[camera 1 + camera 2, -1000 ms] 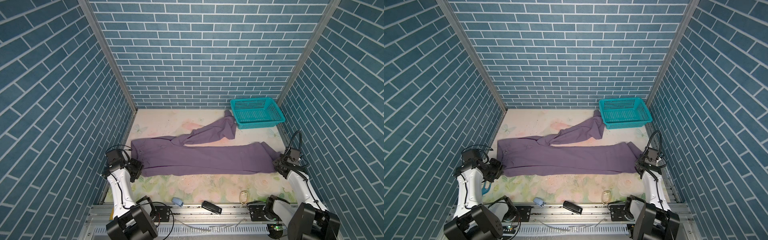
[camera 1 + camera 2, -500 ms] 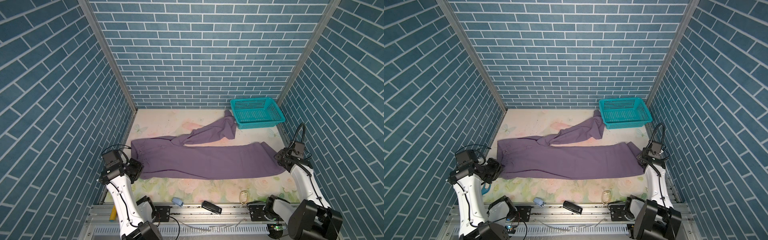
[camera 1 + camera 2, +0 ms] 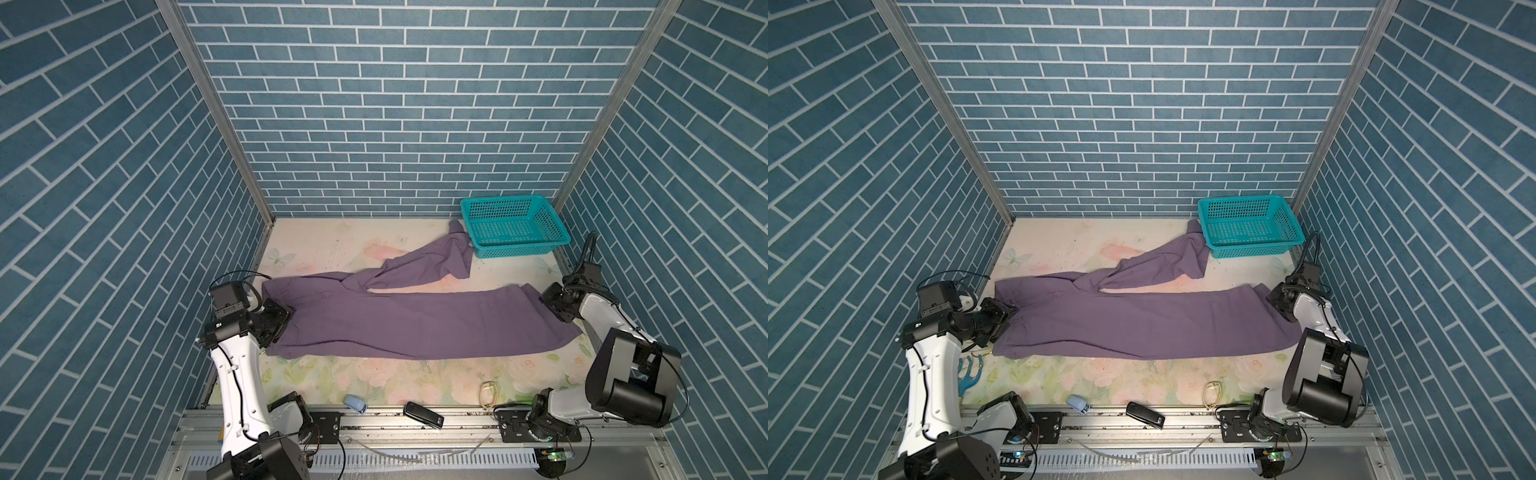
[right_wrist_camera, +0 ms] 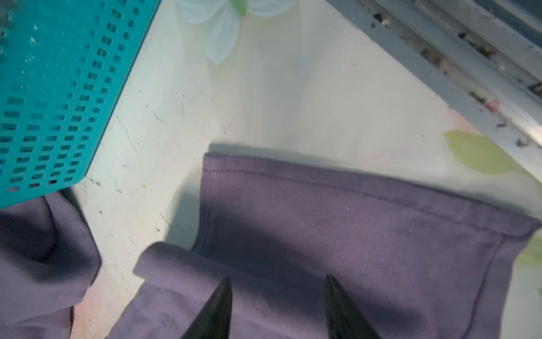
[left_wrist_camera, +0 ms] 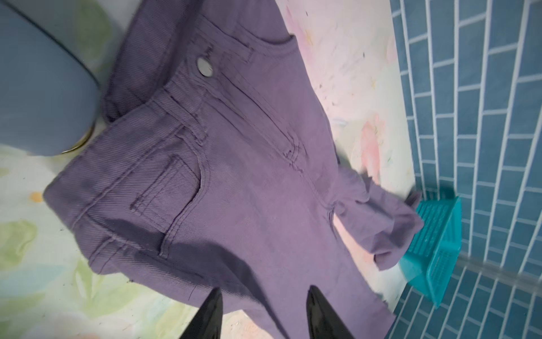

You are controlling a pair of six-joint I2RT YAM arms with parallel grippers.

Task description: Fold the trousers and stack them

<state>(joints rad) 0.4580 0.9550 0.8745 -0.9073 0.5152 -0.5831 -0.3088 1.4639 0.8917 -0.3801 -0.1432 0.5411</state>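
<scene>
Left gripper (image 5: 264,289) well above the trousers (image 5: 249,190)

Plain muted purple soft fabric trousers (image 3: 415,324) are seen mid-frame. A teal perforated plastic basket (image 3: 515,249) is seen to their upper right, on a pastel floral-printed table mat (image 3: 374,374).
</scene>
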